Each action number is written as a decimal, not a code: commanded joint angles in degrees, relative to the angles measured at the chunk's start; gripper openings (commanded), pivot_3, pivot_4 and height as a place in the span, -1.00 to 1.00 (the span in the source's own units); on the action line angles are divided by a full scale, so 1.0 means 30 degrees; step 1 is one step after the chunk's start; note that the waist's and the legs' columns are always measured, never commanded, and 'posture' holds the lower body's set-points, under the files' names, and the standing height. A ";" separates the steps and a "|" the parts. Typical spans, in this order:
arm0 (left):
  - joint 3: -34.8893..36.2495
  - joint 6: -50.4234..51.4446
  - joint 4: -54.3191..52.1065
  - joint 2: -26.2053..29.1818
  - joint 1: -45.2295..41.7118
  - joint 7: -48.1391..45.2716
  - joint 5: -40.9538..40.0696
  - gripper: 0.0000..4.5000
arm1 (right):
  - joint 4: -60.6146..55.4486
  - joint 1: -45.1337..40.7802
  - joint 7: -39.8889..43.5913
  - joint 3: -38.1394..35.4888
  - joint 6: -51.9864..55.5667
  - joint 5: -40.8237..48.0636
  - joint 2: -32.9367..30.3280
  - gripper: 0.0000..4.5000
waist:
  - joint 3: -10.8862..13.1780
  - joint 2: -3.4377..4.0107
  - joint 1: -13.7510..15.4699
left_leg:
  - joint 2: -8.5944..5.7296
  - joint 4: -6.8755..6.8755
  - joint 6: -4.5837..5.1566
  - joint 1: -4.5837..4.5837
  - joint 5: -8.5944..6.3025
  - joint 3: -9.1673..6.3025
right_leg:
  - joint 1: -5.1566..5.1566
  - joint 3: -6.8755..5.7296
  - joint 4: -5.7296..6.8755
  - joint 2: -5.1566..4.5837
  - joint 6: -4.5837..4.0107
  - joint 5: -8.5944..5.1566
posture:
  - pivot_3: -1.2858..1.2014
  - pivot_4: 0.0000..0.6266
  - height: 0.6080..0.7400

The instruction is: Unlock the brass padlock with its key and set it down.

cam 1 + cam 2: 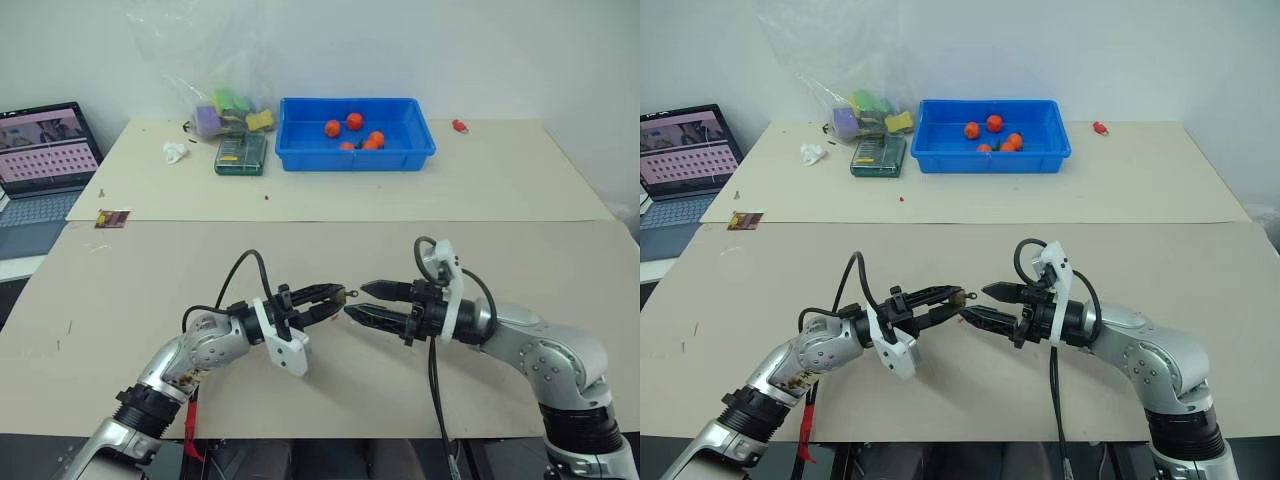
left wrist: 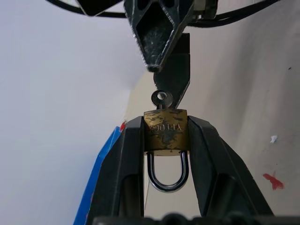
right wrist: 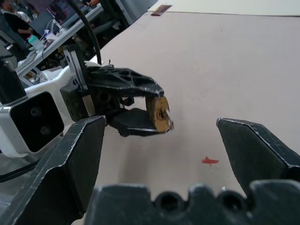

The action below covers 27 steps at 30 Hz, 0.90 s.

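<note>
L gripper [image 1: 342, 298] clamps brass padlock [image 2: 166, 132] by body, key [image 2: 161, 98] w/ bow stuck out toward R gripper [image 1: 352, 300], jaws wide, empty, just opposite, prob. so R can turn it.

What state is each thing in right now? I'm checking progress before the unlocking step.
brass padlock: clamped between the left gripper's fingers, shackle closed
key: sticking out of the padlock's keyhole
left gripper: shut on the padlock
right gripper: open, facing the key
blue bin: holding orange balls
laptop: screen on
</note>
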 commanded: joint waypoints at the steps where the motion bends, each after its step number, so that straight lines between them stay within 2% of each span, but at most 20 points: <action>1: 0.0032 -0.0435 -0.0586 -0.0032 -0.0308 -0.0085 -0.0109 -0.64 | 0.0056 -0.0416 0.0181 -0.0424 0.0118 0.0726 -0.0022 0.77 | 0.0000 0.0000 0.0001 | -0.0001 -0.0001 0.0000 -0.0002 0.0000 0.0001 | -0.0003 -0.0001 0.0001 0.0001 -0.0003 0.0002 | 0.03 -0.52 1.00; 2: 0.0030 -0.0425 -0.0610 -0.0060 -0.0308 -0.0117 -0.0121 -0.64 | 0.0110 -0.0427 0.0172 -0.0493 0.0142 0.0817 -0.0041 0.69 | 0.0000 0.0000 0.0002 | -0.0003 -0.0001 0.0001 -0.0006 0.0000 0.0006 | -0.0005 0.0000 0.0002 0.0000 -0.0004 0.0003 | 0.03 -0.52 1.00; 6: 0.0018 -0.0316 -0.0759 -0.0176 -0.0351 -0.0264 -0.0215 -0.64 | 0.0124 -0.0224 0.0256 -0.0637 0.0199 0.1062 -0.0235 0.09 | 0.0000 0.0000 0.0012 | -0.0007 -0.0001 0.0007 -0.0014 -0.0004 0.0003 | -0.0011 -0.0001 0.0001 0.0000 -0.0018 0.0011 | 0.03 -0.52 1.00; 10: 0.0068 -0.0241 -0.0792 -0.0260 -0.0435 -0.0423 -0.0349 -0.64 | 0.0056 0.0061 0.0191 -0.0626 0.0098 0.1125 -0.0373 -0.61 | 0.0000 0.0000 0.0015 | -0.0004 0.0000 0.0008 -0.0014 -0.0005 0.0003 | -0.0010 0.0001 0.0001 0.0000 -0.0017 0.0011 | 0.03 -0.52 1.00; 13: 0.0071 -0.0114 -0.0809 -0.0323 -0.0569 -0.0609 -0.0547 -0.64 | -0.0035 0.0207 0.0246 -0.0532 0.0002 0.1060 -0.0495 -0.98 | -0.0001 0.0000 -0.0006 | -0.0004 0.0000 0.0006 -0.0013 -0.0003 0.0011 | -0.0010 0.0000 0.0004 0.0000 -0.0017 0.0012 | 0.03 -0.52 1.00; 21: 0.0207 0.0216 -0.0990 -0.0592 -0.0733 -0.1099 -0.0906 -0.64 | -0.0067 0.0419 0.0722 -0.0173 -0.0277 0.0531 -0.1056 -0.98 | 0.0000 0.0000 0.0002 | -0.0006 0.0001 0.0006 -0.0013 -0.0004 0.0019 | -0.0010 0.0001 0.0003 0.0000 -0.0017 0.0012 | 0.03 -0.52 1.00; 27: 0.0462 -0.0049 -0.1094 -0.0705 -0.0750 -0.0753 -0.0180 -0.64 | 0.0008 0.0431 0.0789 -0.0157 -0.0059 0.0802 -0.1121 -0.98 | 0.0000 0.0000 0.0003 | -0.0003 0.0001 0.0006 -0.0012 -0.0003 0.0028 | -0.0009 0.0001 0.0004 0.0000 -0.0016 0.0012 | 0.03 -0.52 1.00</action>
